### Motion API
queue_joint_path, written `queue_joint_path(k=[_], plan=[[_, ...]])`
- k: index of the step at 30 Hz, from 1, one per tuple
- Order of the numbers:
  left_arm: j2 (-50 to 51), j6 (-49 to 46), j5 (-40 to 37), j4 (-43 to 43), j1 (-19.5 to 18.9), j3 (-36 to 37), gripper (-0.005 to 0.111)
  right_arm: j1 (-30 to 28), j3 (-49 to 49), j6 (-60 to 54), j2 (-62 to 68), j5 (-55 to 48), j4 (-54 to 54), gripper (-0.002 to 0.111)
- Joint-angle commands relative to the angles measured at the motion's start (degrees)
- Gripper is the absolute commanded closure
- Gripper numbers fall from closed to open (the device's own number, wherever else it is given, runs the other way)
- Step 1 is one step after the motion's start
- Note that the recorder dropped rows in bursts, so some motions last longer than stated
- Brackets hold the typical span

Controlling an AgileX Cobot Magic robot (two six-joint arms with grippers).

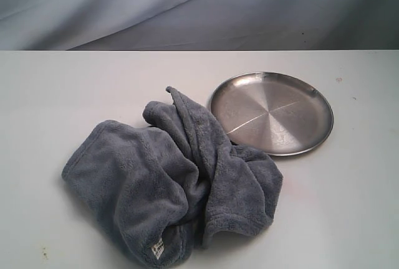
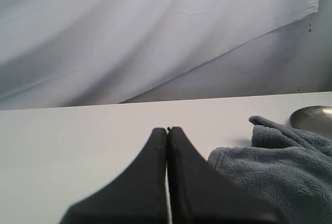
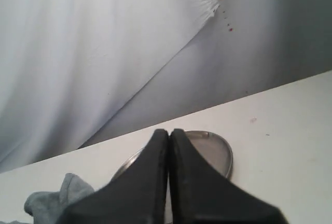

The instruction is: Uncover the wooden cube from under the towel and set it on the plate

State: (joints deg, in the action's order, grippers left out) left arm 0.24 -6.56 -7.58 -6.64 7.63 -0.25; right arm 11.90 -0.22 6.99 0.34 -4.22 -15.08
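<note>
Two things lie on the white table (image 1: 349,213) in the exterior view. One is the towel (image 1: 174,182), grey-blue and plush, bunched into a loose heap of folds on the near left, with its small white label (image 1: 158,248) at the nearest edge. The other is the plate (image 1: 274,112), round and silver, which sits farther back and to the right. Its dish is bare and shows faint radial lines. One raised fold of the towel reaches up to the plate's left rim and seems to touch it. The wooden cube shows nowhere, and I cannot tell whether the heap covers it. A pale draped backdrop (image 1: 187,7) hangs behind the table. Neither arm comes into this view.

From the left wrist view, the left gripper (image 2: 167,129) is clenched. Its two black fingers (image 2: 145,182) are pressed flat together with nothing between them, above bare table. The towel (image 2: 280,167) lies near it on one side, apart from the fingers, and a sliver of the plate (image 2: 314,116) peeks out past the cloth.

From the right wrist view, the right gripper (image 3: 169,130) is likewise clamped tight on nothing, with its black fingers (image 3: 197,187) meeting along one seam. The plate (image 3: 215,154) lies just beyond the tips, partly hidden by them. A corner of the towel (image 3: 57,198) sticks up off to one side.
</note>
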Motion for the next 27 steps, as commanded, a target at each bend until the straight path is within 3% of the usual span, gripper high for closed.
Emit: queue_joint_path(k=[1,11,27], plan=[[-0.24,0.14,0.02,-0.1,0.28,0.25,0.107,2.93,-1.67,-0.25,4.2,-1.71,-2.08,0.108],[-0.24,0.14,0.02,-0.1,0.28,0.25,0.107,9.31,-18.04,-7.51,28.81,-10.3,-2.08,0.108],[-0.24,0.14,0.02,-0.1,0.28,0.25,0.107,16.26,-35.97,-8.49,60.42,-16.34,-0.39,0.108]])
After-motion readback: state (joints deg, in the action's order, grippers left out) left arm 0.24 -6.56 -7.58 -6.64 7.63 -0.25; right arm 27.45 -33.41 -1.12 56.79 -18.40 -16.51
